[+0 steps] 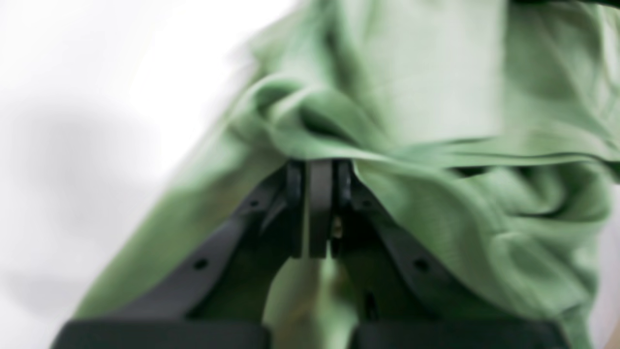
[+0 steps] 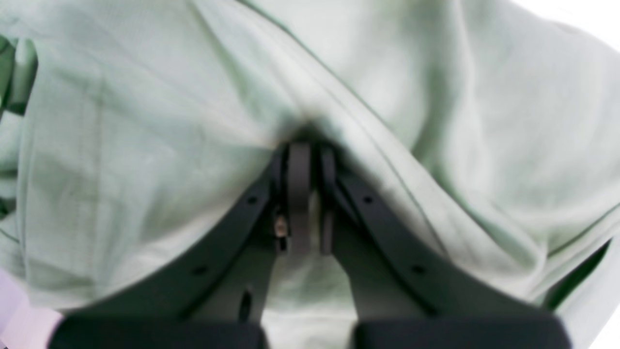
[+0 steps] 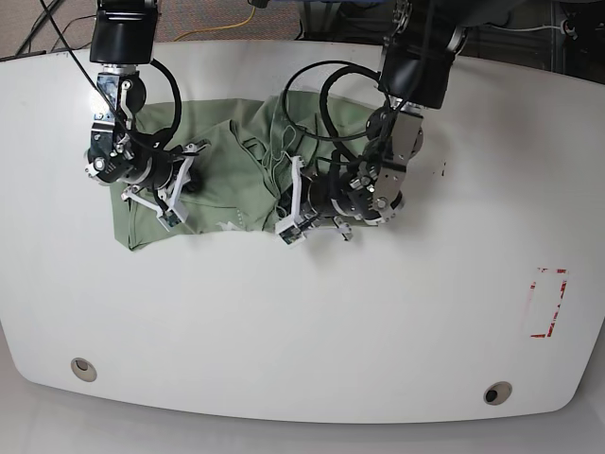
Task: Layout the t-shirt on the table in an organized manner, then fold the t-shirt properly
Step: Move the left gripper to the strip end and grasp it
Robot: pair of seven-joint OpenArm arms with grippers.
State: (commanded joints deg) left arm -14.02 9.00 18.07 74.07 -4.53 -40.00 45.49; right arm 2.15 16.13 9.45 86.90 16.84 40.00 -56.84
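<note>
The pale green t-shirt (image 3: 227, 170) lies bunched and wrinkled on the far left-centre of the white table (image 3: 312, 322). My right gripper (image 3: 178, 189) is over the shirt's left part. In the right wrist view it (image 2: 307, 148) is shut on a fold of the t-shirt (image 2: 145, 121), which fills the frame. My left gripper (image 3: 291, 206) is at the shirt's front right edge. In the left wrist view it (image 1: 317, 165) is shut on a ridge of the t-shirt (image 1: 436, 97), with bare table (image 1: 72, 97) to its left.
A red tape rectangle (image 3: 548, 303) marks the table's right side. Two round grommet holes (image 3: 83, 369) (image 3: 497, 392) sit near the front edge. Black cables (image 3: 321, 85) loop over the shirt beside the left arm.
</note>
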